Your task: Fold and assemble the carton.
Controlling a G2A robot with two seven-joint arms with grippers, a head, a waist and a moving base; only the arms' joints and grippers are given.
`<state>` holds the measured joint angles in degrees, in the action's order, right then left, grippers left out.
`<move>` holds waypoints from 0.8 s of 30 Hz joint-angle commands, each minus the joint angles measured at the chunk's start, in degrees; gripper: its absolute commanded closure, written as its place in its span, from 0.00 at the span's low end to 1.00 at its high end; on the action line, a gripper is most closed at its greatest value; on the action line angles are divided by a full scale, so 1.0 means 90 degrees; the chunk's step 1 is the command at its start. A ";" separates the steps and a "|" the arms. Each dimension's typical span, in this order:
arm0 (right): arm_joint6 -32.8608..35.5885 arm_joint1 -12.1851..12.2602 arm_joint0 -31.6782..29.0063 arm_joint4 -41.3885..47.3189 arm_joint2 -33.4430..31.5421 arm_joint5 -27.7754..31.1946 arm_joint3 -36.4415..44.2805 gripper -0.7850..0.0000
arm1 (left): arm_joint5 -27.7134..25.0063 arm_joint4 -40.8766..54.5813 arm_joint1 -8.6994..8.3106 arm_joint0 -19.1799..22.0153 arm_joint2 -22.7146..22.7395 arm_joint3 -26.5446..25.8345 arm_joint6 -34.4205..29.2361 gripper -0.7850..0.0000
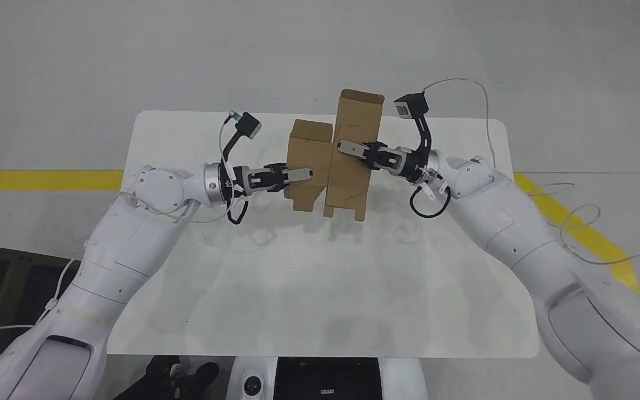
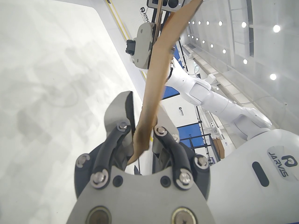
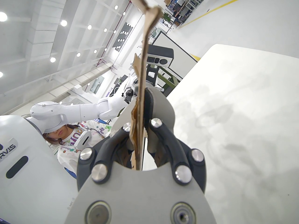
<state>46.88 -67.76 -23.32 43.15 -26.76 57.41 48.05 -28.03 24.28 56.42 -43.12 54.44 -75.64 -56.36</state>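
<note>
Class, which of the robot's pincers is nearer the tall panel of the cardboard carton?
Right. The right pincer clamps the tall panel; the left pincer is closing on the shorter panel beside it.

Carton (image 1: 352, 120), seemingly aloft, above table (image 1: 300, 290)

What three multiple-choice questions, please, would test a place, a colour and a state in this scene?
1. Where is the carton? A. lying flat, untouched B. held between the left gripper and the right gripper C. held by one gripper alone
2. What colour is the carton? A. brown B. white C. blue
3. How is the right gripper? A. wide open B. shut on nothing C. shut on the carton
Answers: C, only the right gripper pinches a panel above the table; A, plain brown cardboard; C, it clamps the cardboard edge.
</note>
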 commanded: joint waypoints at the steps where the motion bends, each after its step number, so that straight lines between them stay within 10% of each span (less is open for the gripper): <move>1: 0.0014 -0.0008 -0.0011 -0.0016 -0.0027 -0.0015 0.0008 1.00 | 0.0022 0.0027 0.0008 -0.0010 0.0017 0.0017 -0.0048 1.00; 2: 0.0020 -0.0011 -0.0016 -0.0023 -0.0040 -0.0021 0.0009 1.00 | 0.0035 0.0047 0.0011 -0.0014 0.0027 0.0022 -0.0072 1.00; 3: 0.0022 -0.0016 -0.0022 -0.0026 -0.0053 -0.0022 0.0017 0.74 | 0.0055 0.0077 0.0015 -0.0021 0.0035 0.0028 -0.0100 1.00; 4: 0.0028 -0.0020 -0.0027 -0.0034 -0.0063 -0.0028 0.0026 0.18 | 0.0085 0.0111 0.0018 -0.0025 0.0044 0.0041 -0.0132 1.00; 5: 0.0038 -0.0023 -0.0029 -0.0041 -0.0073 -0.0038 0.0036 0.00 | 0.0118 0.0140 0.0021 -0.0023 0.0058 0.0051 -0.0164 1.00; 24: 0.0975 0.0800 -0.0186 -0.0529 -0.0378 -0.0974 0.0527 0.00 | 0.0903 -0.0283 -0.0138 0.0565 0.0372 0.0567 -0.2615 1.00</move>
<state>54.90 -61.03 -24.71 37.94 -30.03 49.40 52.27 -19.89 21.58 55.25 -37.90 57.78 -70.37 -78.61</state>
